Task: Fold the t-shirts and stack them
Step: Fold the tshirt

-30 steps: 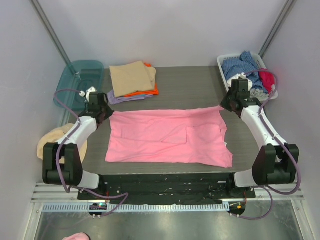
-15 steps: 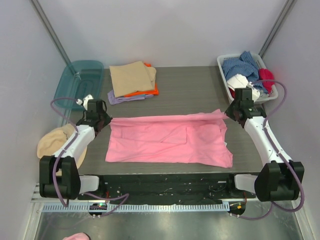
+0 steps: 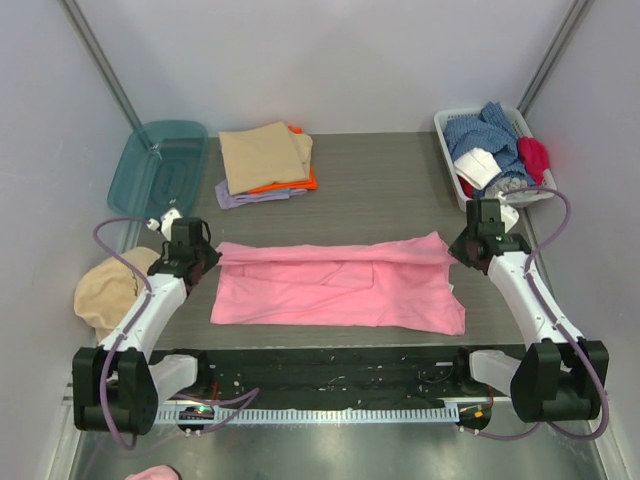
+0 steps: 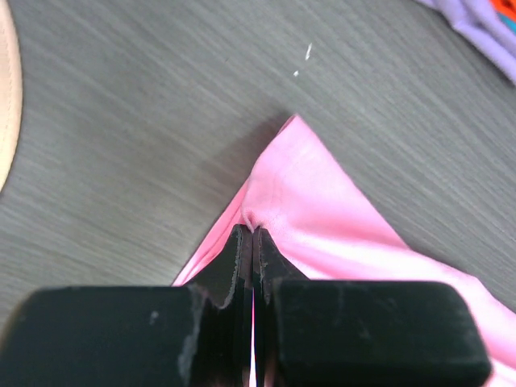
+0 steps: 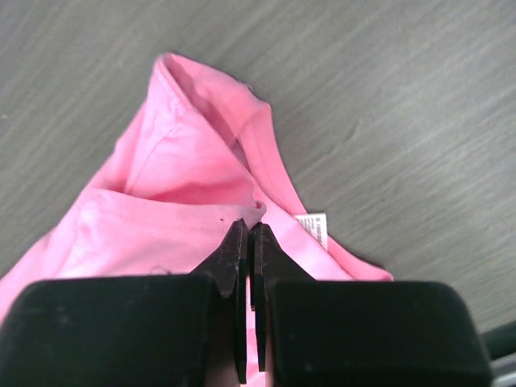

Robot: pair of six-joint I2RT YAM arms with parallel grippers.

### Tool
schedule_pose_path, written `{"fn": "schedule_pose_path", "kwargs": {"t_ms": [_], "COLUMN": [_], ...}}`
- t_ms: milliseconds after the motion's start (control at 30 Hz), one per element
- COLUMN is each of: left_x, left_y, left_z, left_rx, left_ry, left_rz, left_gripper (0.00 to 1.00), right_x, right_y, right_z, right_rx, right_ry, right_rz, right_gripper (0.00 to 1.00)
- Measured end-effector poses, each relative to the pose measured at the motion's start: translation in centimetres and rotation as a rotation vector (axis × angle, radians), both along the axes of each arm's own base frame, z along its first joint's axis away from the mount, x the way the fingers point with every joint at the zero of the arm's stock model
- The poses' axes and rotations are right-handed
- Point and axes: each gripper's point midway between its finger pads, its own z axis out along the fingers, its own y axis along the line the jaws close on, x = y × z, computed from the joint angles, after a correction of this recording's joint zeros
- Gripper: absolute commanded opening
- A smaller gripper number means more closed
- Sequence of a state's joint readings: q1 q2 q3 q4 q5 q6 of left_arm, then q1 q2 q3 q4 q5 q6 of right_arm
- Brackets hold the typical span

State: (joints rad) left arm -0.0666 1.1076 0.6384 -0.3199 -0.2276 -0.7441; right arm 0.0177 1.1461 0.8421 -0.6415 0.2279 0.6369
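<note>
Folding the pink t-shirt [image 3: 340,295] lengthwise is the step in hand. The garment lies spread across the near middle of the table [image 3: 390,195], with its far edge raised and turned toward the near side, so that a rolled ridge runs between the two grippers. The left gripper [image 4: 251,235] is pinched on the far-left corner of the cloth, jaws closed to a hairline with pink fabric bunched at the tips. The right gripper [image 5: 248,230] is clamped the same way on the far-right corner, a white care label [image 5: 313,226] showing just beside it. Both corners appear lifted slightly off the table. The stack [image 3: 266,160] of folded shirts, tan on top over orange and lilac, sits at the far left, well apart from the work. A white basket [image 3: 445,135] of loose laundry stands at the far right. Judgement: the fold is partway over, and the held edge is not yet laid on the near hem. The next move calls for both arms to carry that edge toward the near side in step, holding the cloth taut between them, then to lower and let go together. Uneven travel would likely skew the fold or set a wrinkle along the crease.
</note>
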Motion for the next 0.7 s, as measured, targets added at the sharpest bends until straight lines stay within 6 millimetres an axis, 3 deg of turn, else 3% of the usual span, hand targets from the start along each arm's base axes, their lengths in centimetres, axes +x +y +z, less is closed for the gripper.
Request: {"fn": "schedule_pose_path", "kwargs": {"t_ms": [133, 467, 700], "left_x": [-1.2, -3.5, -4.1], "left_y": [0.0, 0.1, 0.1], "left_z": [-0.5, -1.8, -2.1], "left_rx": [-0.008, -0.024, -0.026], "left_ry": [0.006, 0.025, 0.034], "left_rz": [0.008, 0.027, 0.029], "left_gripper": [0.0, 0.0, 0.0], "right_x": [-1.6, -3.0, -4.5], "right_y": [0.0, 0.1, 0.0], "right_z": [-0.7, -0.4, -0.7], "right_rx": [0.011, 0.03, 0.036], "right_ry": [0.026, 0.013, 0.027], "right_rz": [-0.018, -0.049, -0.064], "right_gripper": [0.01, 0.01, 0.01]}}
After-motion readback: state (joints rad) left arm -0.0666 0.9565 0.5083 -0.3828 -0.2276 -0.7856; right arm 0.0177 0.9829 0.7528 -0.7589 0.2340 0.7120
